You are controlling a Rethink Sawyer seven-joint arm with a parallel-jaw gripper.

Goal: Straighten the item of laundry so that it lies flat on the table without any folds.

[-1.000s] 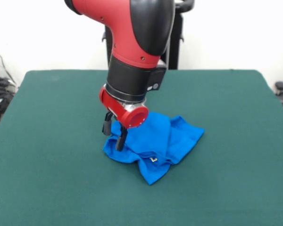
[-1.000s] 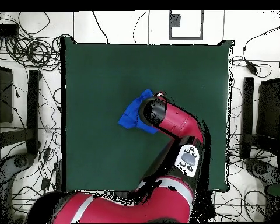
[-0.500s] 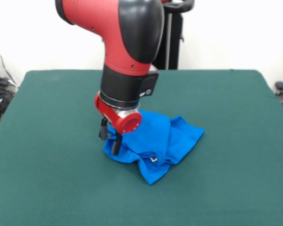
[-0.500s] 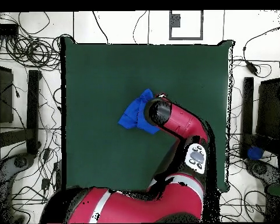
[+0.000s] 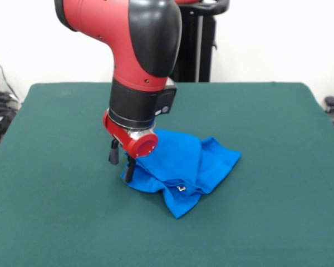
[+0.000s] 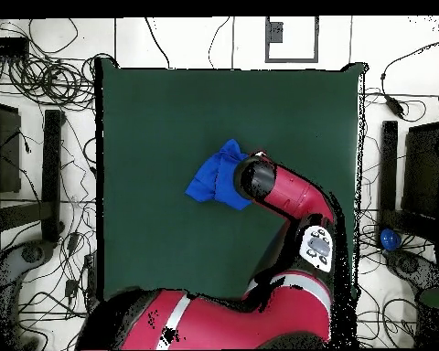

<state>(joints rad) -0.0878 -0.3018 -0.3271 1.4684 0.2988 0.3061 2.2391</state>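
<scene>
While the shirt (image 5: 181, 169) lies crumpled on the table (image 5: 55, 211), little is done; the gripper (image 5: 121, 161) is parted, apparently holding nothing

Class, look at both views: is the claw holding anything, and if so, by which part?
It is holding nothing. The claw stands at the edge of the crumpled blue T-shirt, but neither view shows a grip on the cloth.

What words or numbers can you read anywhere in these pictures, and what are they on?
No words or numbers can be read.
The T-shirt lies crumpled on the table with mostly plain blue cloth showing.
A small yellowish mark sits near the shirt's front edge; too small to read.
The panel on the robot arm shows only small buttons; any labels are too small to read.
</scene>
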